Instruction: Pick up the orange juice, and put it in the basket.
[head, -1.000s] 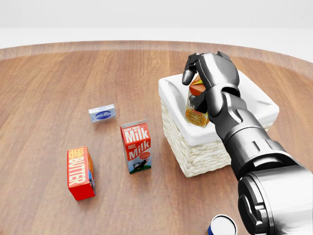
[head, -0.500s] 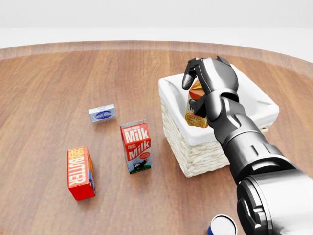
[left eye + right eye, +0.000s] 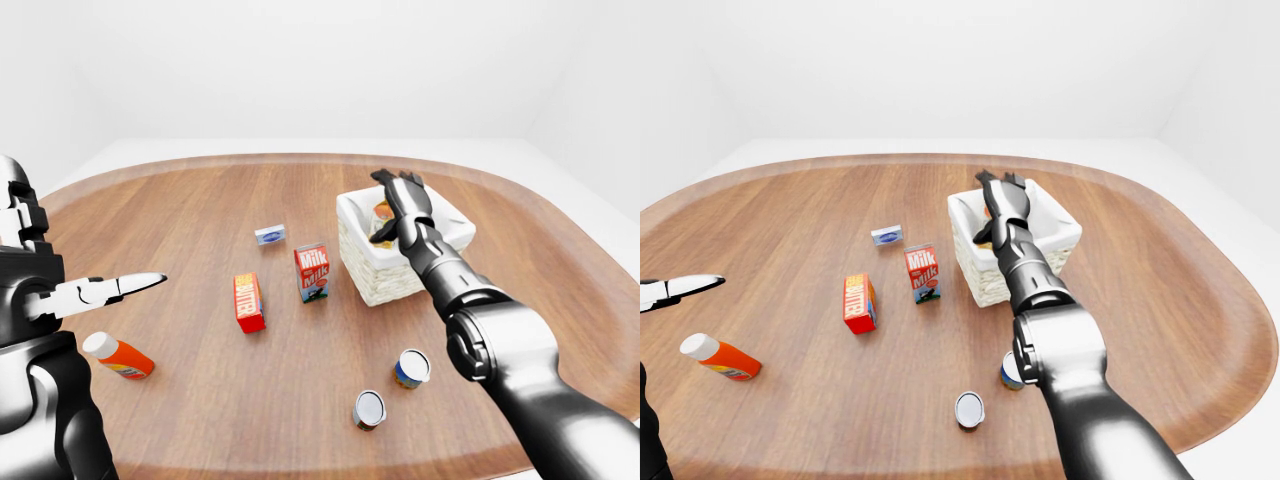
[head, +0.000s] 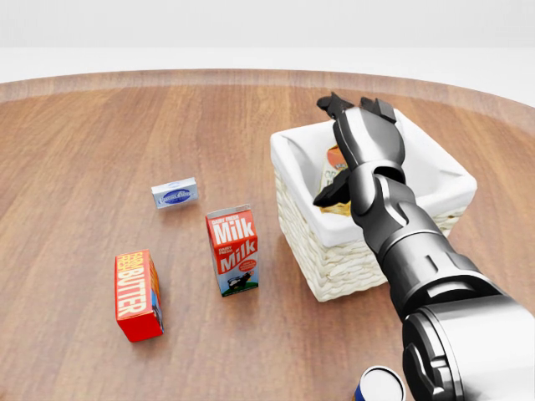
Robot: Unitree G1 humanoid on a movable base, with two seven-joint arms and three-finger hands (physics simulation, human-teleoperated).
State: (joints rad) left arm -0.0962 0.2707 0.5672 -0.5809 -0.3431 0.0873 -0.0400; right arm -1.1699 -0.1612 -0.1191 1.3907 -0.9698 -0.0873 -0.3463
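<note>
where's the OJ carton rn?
In the head view the orange juice sits inside the basket, right of centre, mostly hidden behind the open right robot hand; the milk carton stands left of the basket.

Orange juice (image 4: 333, 159) in basket (image 4: 368, 242); milk carton (image 4: 233, 250) left of it.

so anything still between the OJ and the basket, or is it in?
Nothing visible in the way. The orange juice already sits inside the basket, partly hidden behind the right hand, whose fingers are spread open above it.
</note>
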